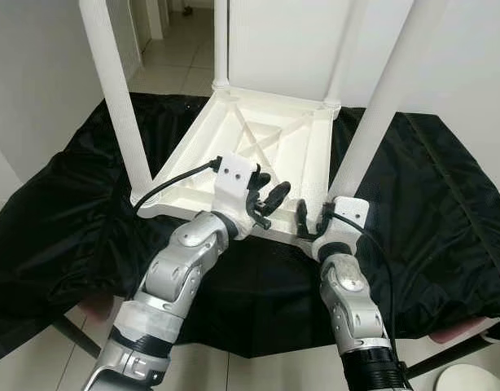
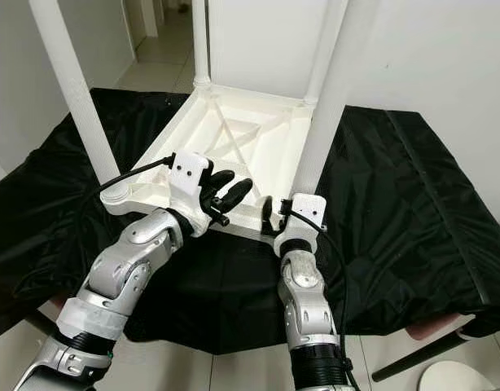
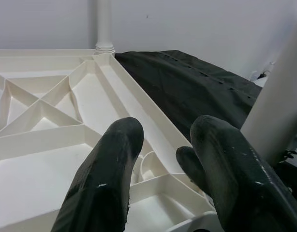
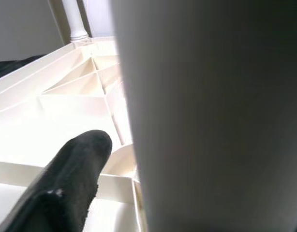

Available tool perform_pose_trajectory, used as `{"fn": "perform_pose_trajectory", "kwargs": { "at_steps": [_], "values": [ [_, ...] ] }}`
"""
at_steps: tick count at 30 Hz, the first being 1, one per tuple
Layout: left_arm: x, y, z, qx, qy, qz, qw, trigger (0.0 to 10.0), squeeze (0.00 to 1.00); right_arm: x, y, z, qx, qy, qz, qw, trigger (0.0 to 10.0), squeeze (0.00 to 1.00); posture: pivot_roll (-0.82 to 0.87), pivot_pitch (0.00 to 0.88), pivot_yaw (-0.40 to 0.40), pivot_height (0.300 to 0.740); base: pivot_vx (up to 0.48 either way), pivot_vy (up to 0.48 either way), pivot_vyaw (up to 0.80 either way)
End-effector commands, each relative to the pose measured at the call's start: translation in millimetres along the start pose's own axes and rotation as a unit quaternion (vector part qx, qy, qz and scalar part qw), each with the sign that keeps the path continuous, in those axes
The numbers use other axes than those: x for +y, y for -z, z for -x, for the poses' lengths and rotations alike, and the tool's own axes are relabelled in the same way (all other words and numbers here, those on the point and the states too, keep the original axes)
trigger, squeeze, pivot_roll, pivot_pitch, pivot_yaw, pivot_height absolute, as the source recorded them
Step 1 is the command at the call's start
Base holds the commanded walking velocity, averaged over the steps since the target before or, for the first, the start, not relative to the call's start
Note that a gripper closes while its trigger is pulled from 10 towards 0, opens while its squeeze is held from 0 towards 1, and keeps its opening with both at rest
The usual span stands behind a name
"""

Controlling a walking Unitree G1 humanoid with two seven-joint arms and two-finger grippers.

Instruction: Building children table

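The white table [image 1: 258,151] lies upside down on a black cloth [image 1: 63,220], ribbed underside up, four legs rising out of frame so their ends are cut off. The left gripper [image 1: 266,199] hovers spread wide over the near rim, grasping nothing. The right gripper [image 1: 313,220] sits at the near right leg [image 1: 380,114]; that leg blocks its wrist view, grip impossible to judge

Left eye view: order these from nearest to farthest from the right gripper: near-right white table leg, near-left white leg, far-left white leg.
1. Near-right white table leg, right beside the right gripper.
2. Near-left white leg, across the upturned tabletop.
3. Far-left white leg, at the back corner.
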State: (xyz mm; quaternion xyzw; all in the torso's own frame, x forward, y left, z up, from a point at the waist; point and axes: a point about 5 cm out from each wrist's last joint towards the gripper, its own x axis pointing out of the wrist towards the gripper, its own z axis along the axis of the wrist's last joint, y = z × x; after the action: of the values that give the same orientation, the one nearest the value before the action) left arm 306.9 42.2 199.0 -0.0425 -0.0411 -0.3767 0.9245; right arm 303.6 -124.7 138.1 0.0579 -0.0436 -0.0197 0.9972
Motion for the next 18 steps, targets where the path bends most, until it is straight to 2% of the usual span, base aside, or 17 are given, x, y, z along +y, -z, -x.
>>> {"fn": "perform_pose_trajectory", "kwargs": {
  "at_steps": [1, 3, 4, 6, 8, 10, 11, 12, 13, 14, 15, 16, 18],
  "values": [
    [-3.3, -1, -1.4, -0.002, 0.028, -0.007, 1.000, 10.0, 0.00, 1.2, -4, -0.4, -0.008, -0.011, -0.005, 1.000, 10.0, 1.00, 0.01, 0.000, -0.009, 0.740, 0.000, 0.000, 0.00],
    [-3.0, -1, -1.4, -0.002, 0.027, -0.008, 1.000, 10.0, 0.00, -3.2, -4, 0.4, -0.005, -0.019, -0.007, 1.000, 10.0, 1.00, 0.01, 0.000, -0.013, 0.740, 0.000, 0.000, 0.00],
    [-2.5, -1, -1.4, -0.002, 0.025, -0.008, 1.000, 10.0, 0.00, -10.4, -2, 1.7, 0.000, -0.035, -0.001, 0.999, 10.0, 0.00, 0.02, 0.000, -0.018, 0.740, 0.000, 0.000, 0.00],
    [-1.8, -1, -1.7, -0.003, 0.022, -0.008, 1.000, 10.0, 0.00, -19.3, 0, 3.0, 0.007, -0.057, 0.007, 0.998, 10.0, 0.00, 0.02, 0.000, -0.019, 0.740, 0.000, 0.000, 0.00],
    [-1.6, -1, -1.9, -0.004, 0.022, -0.009, 1.000, 10.0, 0.00, -21.3, 0, 3.1, 0.009, -0.063, 0.009, 0.998, 10.0, 0.00, 0.02, 0.000, -0.019, 0.740, 0.000, 0.000, 0.00],
    [-1.6, -1, -0.9, -0.003, 0.021, -0.008, 1.000, 10.0, 0.00, -32.1, 1, 3.1, 0.015, -0.129, 0.042, 0.991, 10.0, 0.00, 0.02, 0.000, -0.020, 0.740, 0.000, 0.000, 0.00],
    [-1.6, -1, -0.9, -0.003, 0.021, -0.008, 1.000, 10.0, 0.00, -32.1, 1, 3.1, 0.015, -0.129, 0.042, 0.991, 10.0, 0.00, 0.02, 0.000, -0.020, 0.740, 0.000, 0.000, 0.00],
    [-1.7, 0, -0.4, -0.002, 0.021, -0.009, 1.000, 10.0, 0.00, -38.1, 1, 2.2, 0.022, -0.169, 0.058, 0.984, 10.0, 0.00, 0.02, 0.000, -0.021, 0.740, 0.000, 0.000, 0.00],
    [-1.7, 0, -0.4, -0.002, 0.021, -0.009, 1.000, 10.0, 0.00, -38.1, 1, 2.2, 0.022, -0.169, 0.058, 0.984, 10.0, 0.00, 0.02, 0.000, -0.021, 0.740, 0.000, 0.000, 0.00],
    [-1.8, 0, -0.4, -0.001, 0.021, -0.011, 1.000, 10.0, 0.00, -43.7, 0, 0.1, 0.028, -0.213, 0.073, 0.974, 10.0, 0.00, 0.02, 0.000, -0.022, 0.740, 0.000, 0.000, 0.00],
    [-1.8, 0, -0.4, -0.001, 0.021, -0.011, 1.000, 10.0, 0.00, -43.7, 0, 0.1, 0.028, -0.213, 0.073, 0.974, 10.0, 0.00, 0.02, 0.000, -0.022, 0.740, 0.000, 0.000, 0.00],
    [-1.9, 1, -0.5, 0.000, 0.021, -0.013, 1.000, 10.0, 0.00, -47.4, -1, -2.2, 0.035, -0.242, 0.080, 0.966, 10.0, 0.00, 0.02, 0.000, -0.024, 0.740, 0.000, 0.000, 0.00],
    [-1.8, 1, -0.6, 0.000, 0.021, -0.014, 1.000, 10.0, 0.00, -49.8, -3, -4.6, 0.039, -0.261, 0.079, 0.961, 10.0, 0.00, 0.03, 0.000, -0.024, 0.740, 0.000, 0.000, 0.00]
  ]
}}
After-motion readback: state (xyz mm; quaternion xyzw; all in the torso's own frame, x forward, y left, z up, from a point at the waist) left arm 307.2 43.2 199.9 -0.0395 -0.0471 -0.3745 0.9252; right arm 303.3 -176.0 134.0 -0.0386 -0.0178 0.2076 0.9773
